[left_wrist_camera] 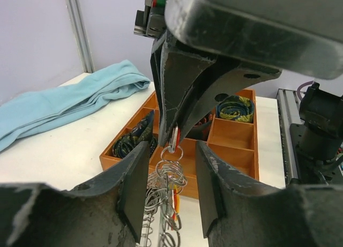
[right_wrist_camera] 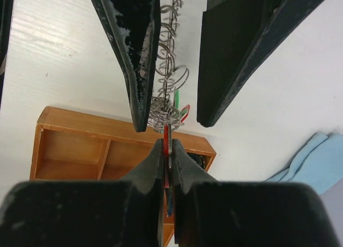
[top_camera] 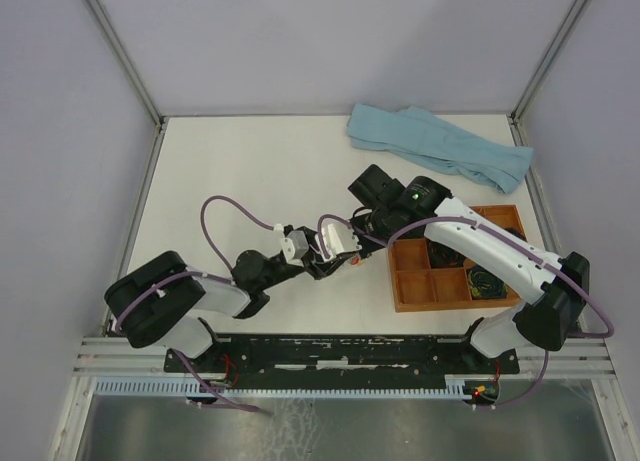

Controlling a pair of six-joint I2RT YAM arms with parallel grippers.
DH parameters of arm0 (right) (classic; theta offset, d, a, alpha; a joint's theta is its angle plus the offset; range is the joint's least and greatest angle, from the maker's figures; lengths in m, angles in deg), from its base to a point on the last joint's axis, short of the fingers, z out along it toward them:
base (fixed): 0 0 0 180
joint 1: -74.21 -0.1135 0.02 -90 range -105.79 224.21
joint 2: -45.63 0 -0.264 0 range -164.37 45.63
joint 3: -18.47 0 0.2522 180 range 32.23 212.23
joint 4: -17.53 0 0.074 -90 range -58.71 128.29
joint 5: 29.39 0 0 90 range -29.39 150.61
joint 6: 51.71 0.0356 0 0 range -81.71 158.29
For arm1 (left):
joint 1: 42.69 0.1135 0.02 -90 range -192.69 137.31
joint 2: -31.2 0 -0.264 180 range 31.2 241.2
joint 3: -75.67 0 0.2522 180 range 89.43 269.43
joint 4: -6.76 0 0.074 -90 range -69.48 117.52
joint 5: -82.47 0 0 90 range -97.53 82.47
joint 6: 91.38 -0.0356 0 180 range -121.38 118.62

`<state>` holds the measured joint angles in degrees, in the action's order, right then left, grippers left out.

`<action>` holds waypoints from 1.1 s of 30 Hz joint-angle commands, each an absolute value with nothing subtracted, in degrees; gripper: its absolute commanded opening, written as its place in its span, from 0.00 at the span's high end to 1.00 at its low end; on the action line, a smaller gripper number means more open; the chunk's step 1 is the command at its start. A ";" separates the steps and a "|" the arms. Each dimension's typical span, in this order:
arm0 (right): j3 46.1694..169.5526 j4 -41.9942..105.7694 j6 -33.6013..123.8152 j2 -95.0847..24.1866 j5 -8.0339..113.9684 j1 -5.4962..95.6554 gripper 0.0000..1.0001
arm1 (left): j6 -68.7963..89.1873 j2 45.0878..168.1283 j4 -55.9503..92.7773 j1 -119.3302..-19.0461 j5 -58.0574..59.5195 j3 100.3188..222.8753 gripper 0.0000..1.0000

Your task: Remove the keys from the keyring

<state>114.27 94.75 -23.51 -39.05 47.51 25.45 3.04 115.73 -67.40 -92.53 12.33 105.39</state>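
Note:
The keyring (left_wrist_camera: 169,184), a silvery ring fringed with small metal loops, hangs edge-on above the table between the fingers of my left gripper (left_wrist_camera: 173,150), which is still partly open and closing on it. The loops touch its left pad. My right gripper (right_wrist_camera: 166,142) comes in from the opposite side, shut on a red key (right_wrist_camera: 166,135) that still hangs on an end loop. In the right wrist view the keyring (right_wrist_camera: 170,70) also carries a green key (right_wrist_camera: 176,98). In the top view both grippers, left (top_camera: 330,259) and right (top_camera: 352,243), meet left of the tray.
An orange wooden tray (top_camera: 402,281) with several compartments lies right of the grippers and holds dark coiled bundles (top_camera: 487,281). It also shows in the left wrist view (left_wrist_camera: 110,161). A light blue cloth (top_camera: 440,146) lies at the back right.

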 commanded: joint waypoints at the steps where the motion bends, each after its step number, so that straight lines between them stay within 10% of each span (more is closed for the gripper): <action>1: 114.93 93.17 -23.23 -36.54 45.19 25.16 0.99 | 5.61 117.10 -78.56 -92.23 15.03 107.99 0.55; 12: 115.10 93.77 -23.32 -36.40 43.85 25.16 0.99 | 6.39 118.84 -78.59 -92.14 16.48 109.40 0.66; 20: 115.08 93.96 -23.41 -36.28 43.39 25.18 0.99 | 6.50 120.74 -78.61 -91.59 16.30 109.81 0.97; 33: 114.25 92.97 -21.78 -36.32 43.03 26.38 0.90 | 7.01 120.20 -78.60 -89.94 13.87 108.41 0.97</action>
<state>113.68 95.04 -22.90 -39.05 46.17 25.76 5.69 120.17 -67.93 -91.40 17.05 108.94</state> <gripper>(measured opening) 0.102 0.044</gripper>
